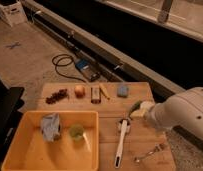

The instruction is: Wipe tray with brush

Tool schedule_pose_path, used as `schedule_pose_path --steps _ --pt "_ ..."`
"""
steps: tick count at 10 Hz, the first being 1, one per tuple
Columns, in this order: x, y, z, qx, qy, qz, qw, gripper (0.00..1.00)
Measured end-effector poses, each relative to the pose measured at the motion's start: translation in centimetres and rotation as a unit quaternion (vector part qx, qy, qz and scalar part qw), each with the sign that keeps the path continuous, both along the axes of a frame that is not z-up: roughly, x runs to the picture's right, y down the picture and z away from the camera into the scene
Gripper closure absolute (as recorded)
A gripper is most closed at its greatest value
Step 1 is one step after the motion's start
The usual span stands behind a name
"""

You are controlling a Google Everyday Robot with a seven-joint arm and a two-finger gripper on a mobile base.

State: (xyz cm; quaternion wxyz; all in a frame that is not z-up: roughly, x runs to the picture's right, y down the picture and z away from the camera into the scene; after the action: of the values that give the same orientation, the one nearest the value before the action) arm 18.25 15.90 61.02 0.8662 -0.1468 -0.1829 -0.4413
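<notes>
Near the round head of the slim white brush (120,145) hovers the claw (136,109) — opening unreadable.

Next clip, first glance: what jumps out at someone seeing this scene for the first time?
The big yellow tray fills the lower left of the wooden table, with a crumpled bluish item and a small green object inside it. From the right a bulky white arm reaches in, its hand close by the head of the white brush, which lies on the table just right of the tray.
</notes>
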Motion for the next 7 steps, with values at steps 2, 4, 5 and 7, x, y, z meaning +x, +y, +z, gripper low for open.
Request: schedule_pose_path --steps 2,4,5,7 --pt "-3.7 1.6 0.7 -0.012 -0.02 -0.042 0.9988 0.23" --pt "-7.9 4.1 2.2 -0.034 -0.047 -0.082 0.995 0.23" --pt "-9.3 5.2 3.1 -0.043 -0.056 -0.1 0.9925 0.23" --pt "-12.0 6.7 5.2 -0.06 -0.065 -0.133 0.9871 0.23"
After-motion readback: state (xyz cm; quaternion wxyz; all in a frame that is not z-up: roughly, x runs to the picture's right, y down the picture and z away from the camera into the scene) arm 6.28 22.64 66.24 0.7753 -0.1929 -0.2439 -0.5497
